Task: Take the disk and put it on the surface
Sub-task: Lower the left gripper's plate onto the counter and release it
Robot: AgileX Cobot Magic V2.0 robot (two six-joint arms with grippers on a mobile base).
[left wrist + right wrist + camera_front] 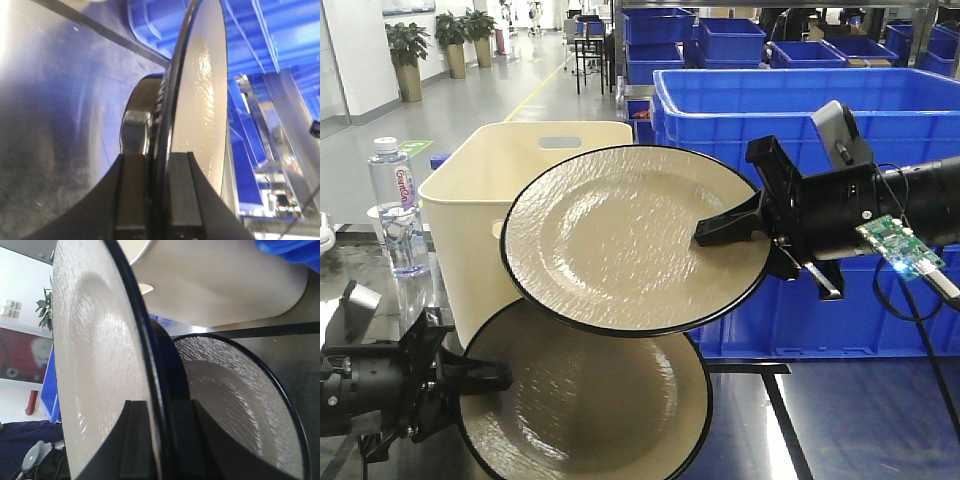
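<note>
we see both grabs done: right jaws clamp upper disk (620, 240) by its rim, midair; left jaws clamp lower disk (590, 410), also midair. placing both remains, we judge.

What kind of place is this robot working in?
Likely a warehouse or factory hall: a big blue storage bin, more blue crates stacked behind it, and a long aisle with a yellow floor line.
</note>
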